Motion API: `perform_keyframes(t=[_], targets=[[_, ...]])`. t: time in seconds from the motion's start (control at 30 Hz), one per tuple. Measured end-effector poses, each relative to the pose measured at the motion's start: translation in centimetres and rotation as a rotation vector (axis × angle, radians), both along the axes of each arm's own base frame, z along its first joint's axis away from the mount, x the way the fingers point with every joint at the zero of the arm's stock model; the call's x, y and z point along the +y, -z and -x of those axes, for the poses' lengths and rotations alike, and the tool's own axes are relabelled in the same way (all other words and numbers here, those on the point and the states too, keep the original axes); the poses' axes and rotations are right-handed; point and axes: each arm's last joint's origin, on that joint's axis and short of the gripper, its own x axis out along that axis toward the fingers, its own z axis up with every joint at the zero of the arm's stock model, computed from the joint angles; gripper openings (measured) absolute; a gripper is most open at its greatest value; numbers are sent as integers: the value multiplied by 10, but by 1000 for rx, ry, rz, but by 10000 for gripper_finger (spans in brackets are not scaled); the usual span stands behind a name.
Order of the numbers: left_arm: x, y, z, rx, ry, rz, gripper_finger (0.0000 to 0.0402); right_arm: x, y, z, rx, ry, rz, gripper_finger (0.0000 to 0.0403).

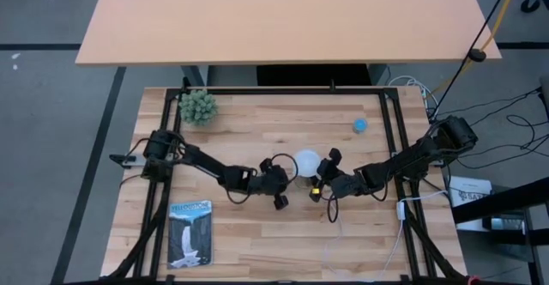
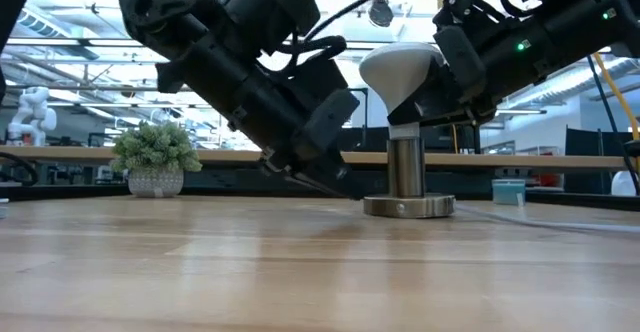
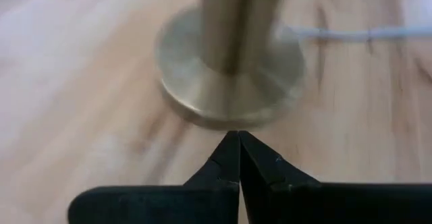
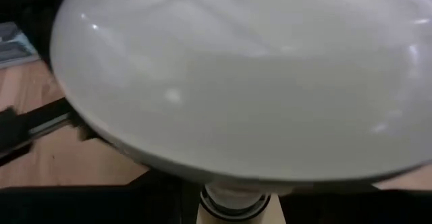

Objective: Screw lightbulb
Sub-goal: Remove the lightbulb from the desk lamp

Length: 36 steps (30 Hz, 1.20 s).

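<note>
Lightbulb, the only one here, sits upright with its narrow neck entering the top of the single silvery socket post near the table's middle, and my right gripper pinches its white dome from the right side. My left gripper is moving low just beside the socket's round base, its two fingers pressed together on nothing. Farther off I count one booklet near the front left, one small potted plant at the far left, and one small blue object toward the far right.
</note>
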Motion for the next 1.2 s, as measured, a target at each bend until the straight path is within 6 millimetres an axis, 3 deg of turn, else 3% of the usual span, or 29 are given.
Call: perform_keyframes(t=[0.23, 0.57, 0.77, 1.2], targets=[[4, -9, -8, -99, 71, 23, 0, -1, -1, -1, -19, 7, -20, 137], [15, -2, -19, -107, 85, 24, 0, -3, 0, -1, -12, 10, -18, 137], [32, 9, -21, -51, 60, 34, 0, -3, 1, 0, -3, 11, -15, 137], [66, 12, -20, -5, 26, 9, 0, -1, 1, -1, 18, -45, -36, 138]])
